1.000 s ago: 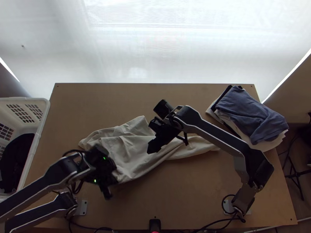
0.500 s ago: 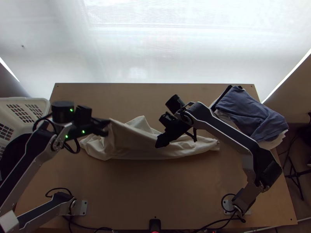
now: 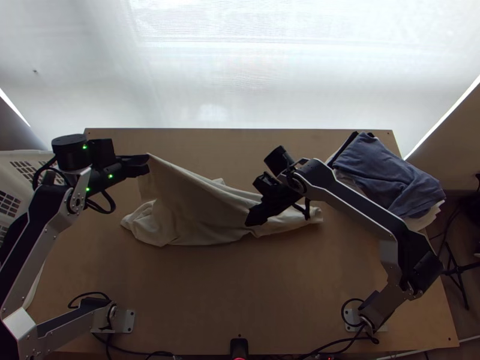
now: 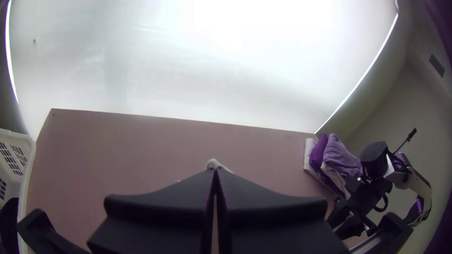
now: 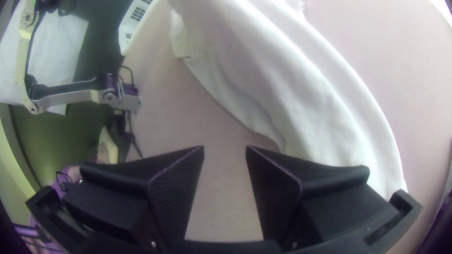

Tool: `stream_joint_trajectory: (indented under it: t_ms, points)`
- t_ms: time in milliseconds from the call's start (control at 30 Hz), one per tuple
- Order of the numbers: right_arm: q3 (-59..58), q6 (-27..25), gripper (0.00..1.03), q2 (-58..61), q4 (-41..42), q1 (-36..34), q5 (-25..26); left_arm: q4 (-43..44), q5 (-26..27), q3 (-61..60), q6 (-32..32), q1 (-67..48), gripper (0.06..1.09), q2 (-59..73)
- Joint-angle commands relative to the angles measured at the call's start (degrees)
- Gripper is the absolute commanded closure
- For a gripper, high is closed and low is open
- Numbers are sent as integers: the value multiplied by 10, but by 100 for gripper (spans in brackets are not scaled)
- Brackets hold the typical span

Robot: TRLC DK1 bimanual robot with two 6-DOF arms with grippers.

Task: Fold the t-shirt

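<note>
T-shirt (image 3: 192, 207) is lying bunched across the bench (image 3: 240, 288), the right end effector (image 5: 225, 148) hanging open by its near edge, while farther out the left end effector (image 3: 147, 164) is pinching a raised corner, probably risking a slip because its grip looks so small.

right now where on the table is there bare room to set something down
Table: a broad patch between cream t-shirt and near edge; another between shirt and far edge, from left gripper to clothes pile. Crowded: the middle, with shirt and right gripper; the basket side, under left arm.
</note>
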Motion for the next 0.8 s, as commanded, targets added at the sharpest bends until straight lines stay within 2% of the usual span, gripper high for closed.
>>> stream_joint_trajectory:
  t_ms: [0,233,433,600,767]
  points:
    - [-13,2,59,-5,10,-4,0,2,0,7,-14,13,105,-3]
    - [-16,4,59,-8,19,-8,1,-16,0,1,-14,-11,105,-19]
    - [-29,5,59,-12,33,-9,4,6,-7,-8,-42,-72,105,-32]
    - [-48,34,59,-19,72,-19,40,15,-21,8,-59,-106,105,-32]
    - [-50,47,59,-25,95,-44,45,0,-23,-7,-66,-154,105,-62]
